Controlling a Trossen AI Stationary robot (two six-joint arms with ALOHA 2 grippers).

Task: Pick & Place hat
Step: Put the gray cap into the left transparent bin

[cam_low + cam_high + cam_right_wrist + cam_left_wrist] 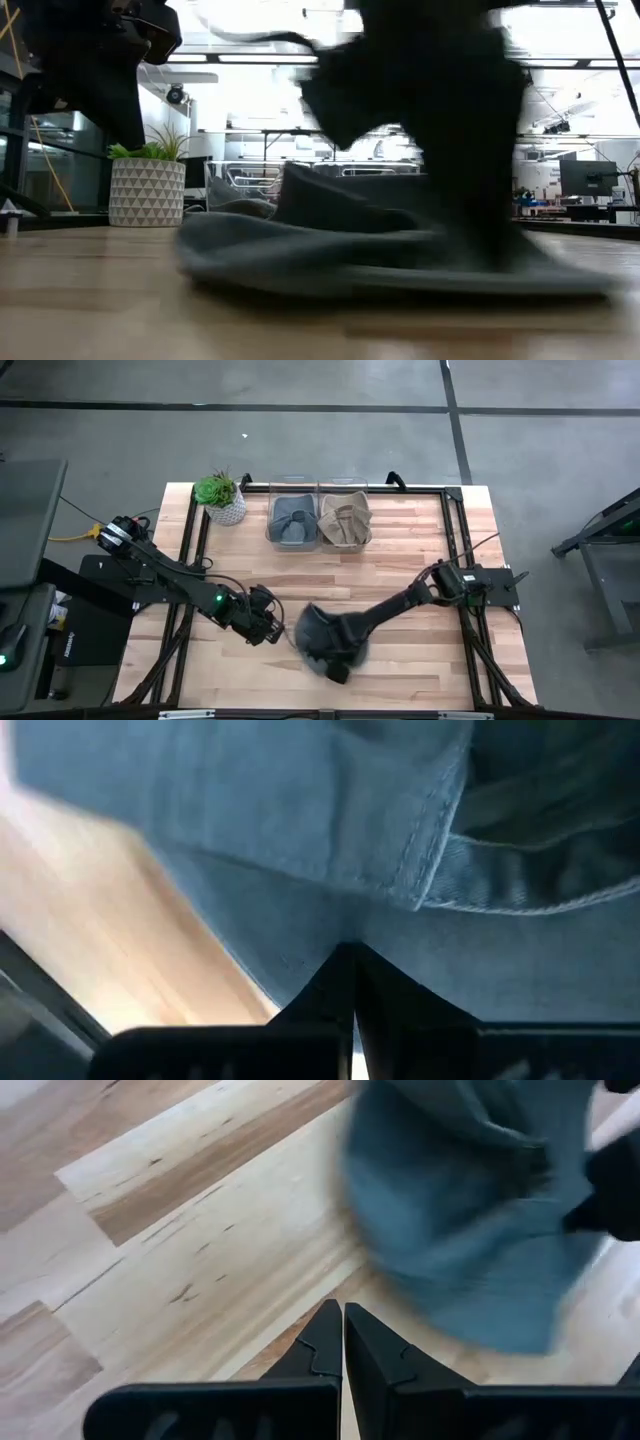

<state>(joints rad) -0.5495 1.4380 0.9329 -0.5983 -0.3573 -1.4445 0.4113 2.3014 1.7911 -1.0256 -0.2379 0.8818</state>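
The grey hat [322, 635] is pinned flat on the bench [400, 570] under the closed right pincer [338, 660], prob. clamped on fabric; closed left pincer [268, 622] just beside, empty.

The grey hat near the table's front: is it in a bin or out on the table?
Out: the grey hat lies on the table under the right gripper, apart from the two bins.

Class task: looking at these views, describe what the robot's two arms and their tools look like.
Both arms are dark, jointed and slim. The left arm carries a small green light near its wrist and a yellow cable at its base. Each tool has two black, wedge-shaped fingers with stepped inner edges: left tool, right tool.
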